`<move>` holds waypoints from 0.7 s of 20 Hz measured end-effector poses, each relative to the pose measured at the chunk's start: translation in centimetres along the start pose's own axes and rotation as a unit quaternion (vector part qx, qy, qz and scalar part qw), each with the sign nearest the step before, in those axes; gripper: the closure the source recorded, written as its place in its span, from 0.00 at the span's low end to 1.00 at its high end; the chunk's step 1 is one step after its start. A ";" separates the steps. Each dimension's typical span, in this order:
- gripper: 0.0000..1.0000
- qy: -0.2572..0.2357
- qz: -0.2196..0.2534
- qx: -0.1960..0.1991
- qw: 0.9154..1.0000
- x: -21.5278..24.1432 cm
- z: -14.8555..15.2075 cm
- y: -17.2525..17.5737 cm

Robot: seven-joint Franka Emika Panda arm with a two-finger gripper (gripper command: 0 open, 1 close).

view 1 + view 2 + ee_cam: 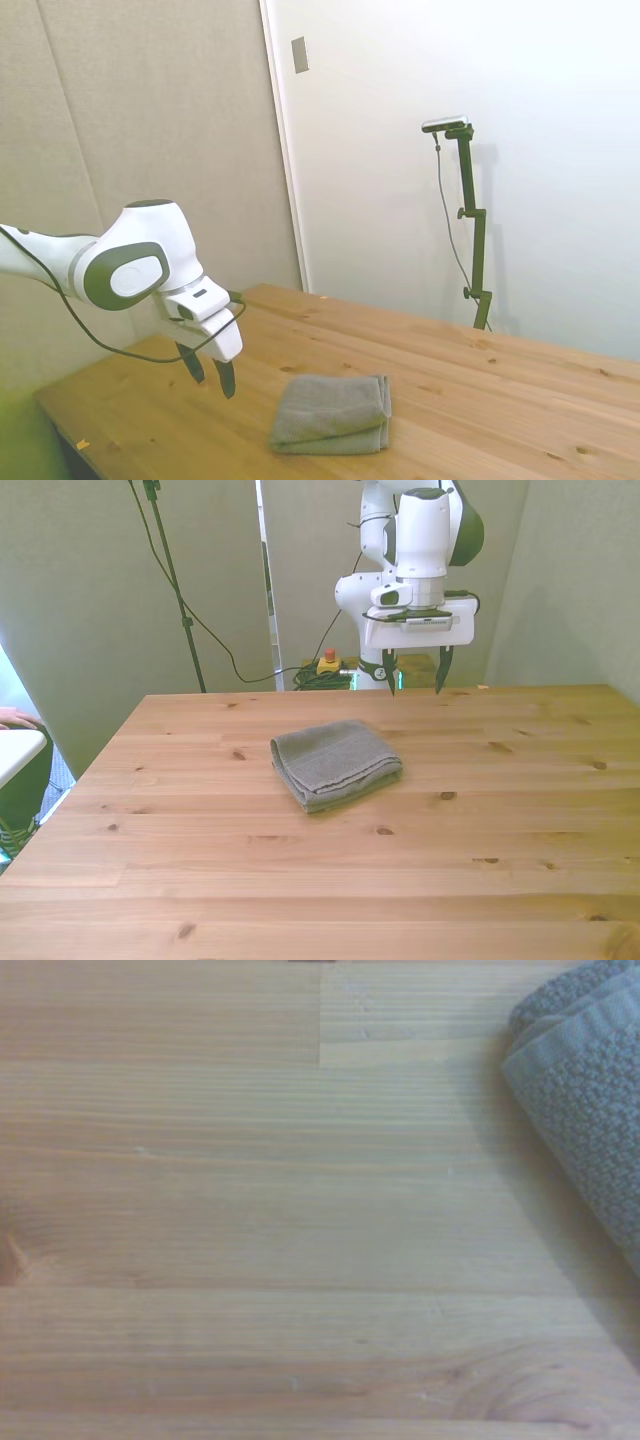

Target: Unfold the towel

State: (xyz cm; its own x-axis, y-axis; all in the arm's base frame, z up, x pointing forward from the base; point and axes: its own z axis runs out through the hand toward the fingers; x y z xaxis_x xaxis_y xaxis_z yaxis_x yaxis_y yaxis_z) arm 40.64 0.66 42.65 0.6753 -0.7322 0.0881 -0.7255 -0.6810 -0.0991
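The towel (333, 412) (335, 763) is a grey-olive terry cloth, folded into a thick rectangle and lying flat on the wooden table (500, 810). Its stacked edges face the front view's lower right. My gripper (210, 373) (412, 675) hangs open above the table near the far edge, off the towel and toward the front view's right, with nothing between its fingers. In the wrist view only a corner of the towel (590, 1100) shows, with bare wood beside it.
A small yellow box with a red button (328, 663) and cables lie by my base behind the table. At the front view's left edge there is a white surface (15, 745) with a hand on it.
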 end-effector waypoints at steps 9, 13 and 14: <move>0.00 0.008 0.073 0.021 0.997 10.0 -0.7 4.8; 0.00 0.002 0.124 0.040 0.991 19.6 0.1 10.6; 0.00 -0.001 0.132 0.049 0.990 21.3 0.4 11.4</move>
State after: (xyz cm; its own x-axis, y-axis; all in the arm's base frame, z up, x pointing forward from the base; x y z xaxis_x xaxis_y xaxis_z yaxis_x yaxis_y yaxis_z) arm 46.82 -22.74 42.97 0.4641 -0.8847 0.0445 -0.8607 -0.4623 -0.2133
